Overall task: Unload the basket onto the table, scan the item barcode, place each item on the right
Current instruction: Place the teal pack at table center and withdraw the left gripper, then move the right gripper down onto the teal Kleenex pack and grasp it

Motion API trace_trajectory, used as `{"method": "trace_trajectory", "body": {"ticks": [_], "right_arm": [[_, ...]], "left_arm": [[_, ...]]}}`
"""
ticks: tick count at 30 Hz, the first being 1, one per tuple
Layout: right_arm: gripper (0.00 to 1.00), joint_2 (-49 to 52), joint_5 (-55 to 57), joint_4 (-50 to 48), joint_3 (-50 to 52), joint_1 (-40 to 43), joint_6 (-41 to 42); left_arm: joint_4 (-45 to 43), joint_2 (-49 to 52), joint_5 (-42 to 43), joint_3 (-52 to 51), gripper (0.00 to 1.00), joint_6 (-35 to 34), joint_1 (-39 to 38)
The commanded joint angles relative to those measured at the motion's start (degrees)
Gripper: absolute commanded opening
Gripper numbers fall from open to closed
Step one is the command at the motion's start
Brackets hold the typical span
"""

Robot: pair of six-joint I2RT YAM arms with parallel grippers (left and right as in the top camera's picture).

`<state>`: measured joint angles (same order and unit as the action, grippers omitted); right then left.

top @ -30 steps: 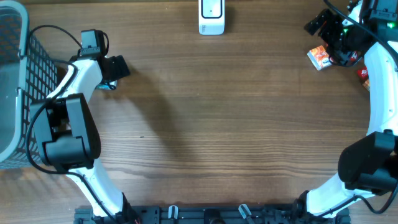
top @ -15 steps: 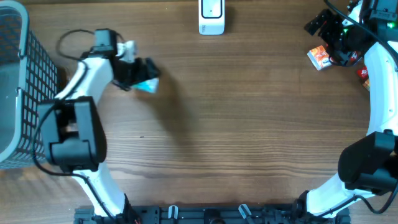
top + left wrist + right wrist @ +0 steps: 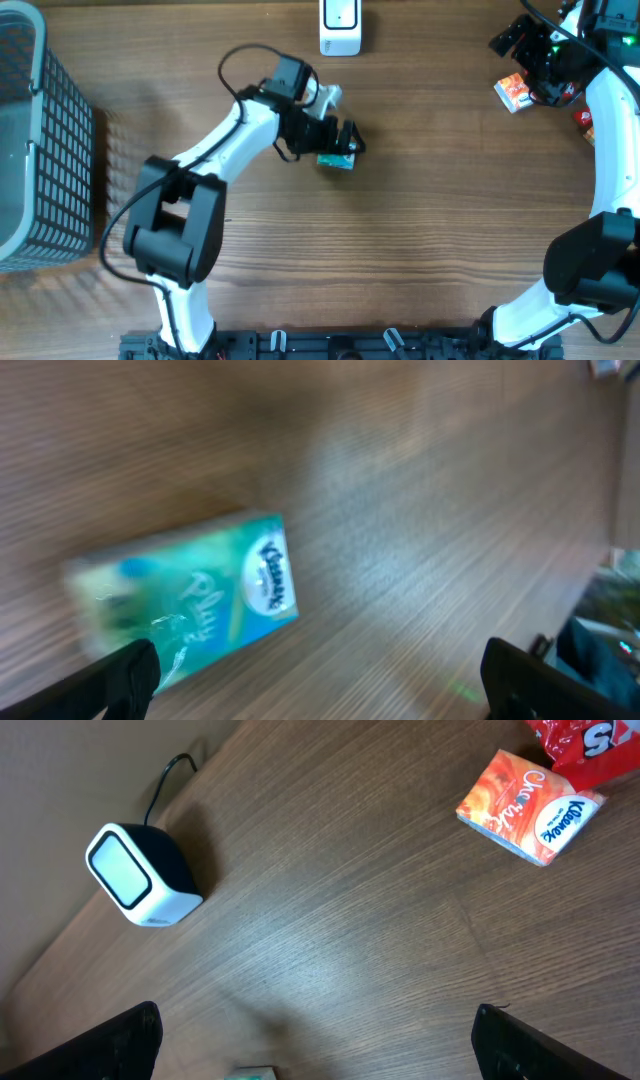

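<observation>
Left wrist | left gripper spread wide, clamping nothing | teal tissue pack lies flat between its fingers, nearest one | right gripper spread, empty | step, judged: pack short of scanner, scan not yet done | next: regrip, turn barcode to scanner.

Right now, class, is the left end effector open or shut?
Open: the left end effector shows fingers wide apart, the tissue pack near only one.

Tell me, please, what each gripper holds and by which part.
Nothing looks held: the left gripper is open, the teal tissue pack beside one finger, ungripped; the right gripper is open and empty.
</observation>
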<state>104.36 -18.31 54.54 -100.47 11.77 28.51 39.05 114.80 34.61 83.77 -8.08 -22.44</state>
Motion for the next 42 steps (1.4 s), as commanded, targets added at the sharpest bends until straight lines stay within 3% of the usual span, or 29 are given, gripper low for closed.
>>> {"method": "trace_trajectory", "body": {"ticks": [1, 8, 12, 18, 22, 24, 27, 29, 31, 38, 42], "right_arm": [[1.00, 0.28, 0.72, -0.15, 0.44, -0.09, 0.61], [1.00, 0.28, 0.72, -0.17, 0.44, -0.09, 0.61], [1.00, 0.28, 0.72, -0.17, 0.44, -0.09, 0.63], [1.00, 0.28, 0.70, -2.43, 0.44, -0.09, 15.26], [1.00, 0.26, -2.86, -1.36, 0.44, -0.09, 18.34], [1.00, 0.35, -10.38, -2.29, 0.44, -0.52, 13.29], [1.00, 0.87, -17.18, -3.91, 0.44, -4.11, -1.57], [1.00, 1.44, -17.03, -2.32, 0.48, -8.68, -13.22], [1.00, 2.12, -14.64, -0.48, 0.72, -12.63, -18.97], [1.00, 5.03, 11.17, -2.51, 3.43, -25.62, -20.83], [1.00, 7.37, 11.82, -3.54, 3.45, -29.29, -22.34]], "left_arm": [[5.03, -11.06, -12.94, 7.76, 1.00, -0.09, 3.52], [11.45, -28.70, -25.99, 9.99, 1.00, -9.60, 9.40], [15.63, -37.59, -27.26, 9.99, 1.00, -10.60, 13.70], [23.30, -46.23, -28.15, 9.99, 1.00, -10.36, 19.50], [29.83, -49.46, -31.56, 9.99, 1.00, -10.36, 22.23], [32.13, -49.99, -31.56, 9.99, 1.00, -10.38, 22.45], [33.68, -49.88, -31.54, 9.99, 1.00, -10.40, 22.45], [33.92, -49.46, -31.50, 9.99, 1.00, -10.40, 22.45], [33.94, -49.05, -31.50, 9.99, 1.00, -10.40, 22.45], [35.26, -47.28, -31.50, 9.99, 1.00, -10.40, 22.45], [35.32, -46.84, -31.50, 9.99, 1.00, -10.40, 22.45]]}}
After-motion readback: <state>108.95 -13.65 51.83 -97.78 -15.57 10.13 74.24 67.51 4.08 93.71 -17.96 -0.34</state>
